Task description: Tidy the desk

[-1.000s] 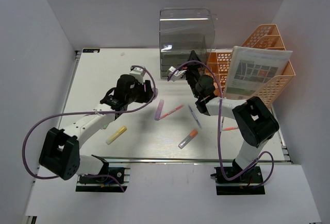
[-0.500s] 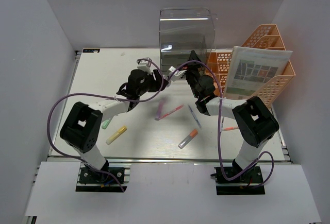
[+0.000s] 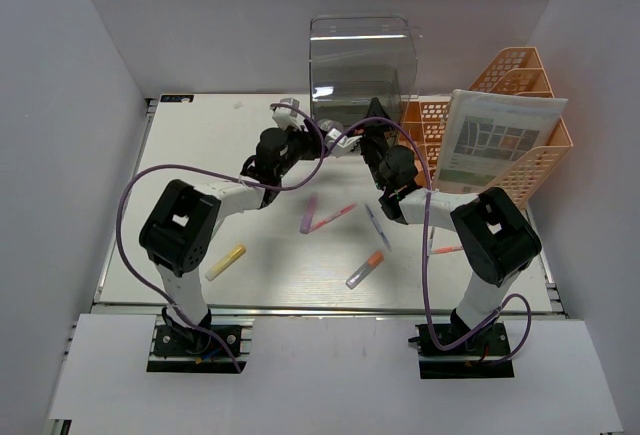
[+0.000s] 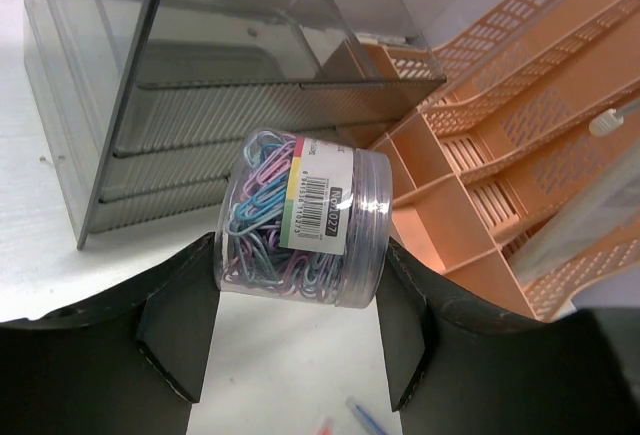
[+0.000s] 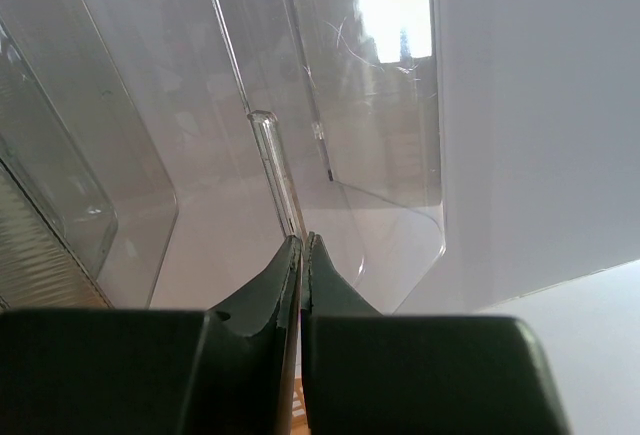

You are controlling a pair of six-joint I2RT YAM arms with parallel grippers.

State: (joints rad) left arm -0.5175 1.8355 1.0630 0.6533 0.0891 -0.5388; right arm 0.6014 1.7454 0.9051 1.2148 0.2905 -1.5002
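Note:
The desk [image 3: 190,145] is a white tabletop. My left gripper [image 3: 298,135] is shut on a clear jar of coloured paper clips [image 4: 300,220], pinched between both pads in the left wrist view [image 4: 300,267]. It holds the jar above the desk, just in front of the clear drawer box [image 3: 360,60], which the left wrist view also shows [image 4: 200,75]. My right gripper [image 3: 372,117] is at the box's front right. In the right wrist view its fingers [image 5: 300,242] are shut on a thin clear edge of the box [image 5: 285,170].
An orange mesh tray rack [image 3: 500,145] holding a printed sheet [image 3: 495,135] stands at the back right. Loose on the desk lie a purple marker [image 3: 309,212], pink pen [image 3: 335,216], blue pen [image 3: 376,225], orange-capped marker [image 3: 365,269], yellow highlighter [image 3: 226,261] and orange pen [image 3: 447,250].
My left arm has swung from the desk's left middle towards the back right, carrying the jar up to the drawer box. The right arm has not moved.

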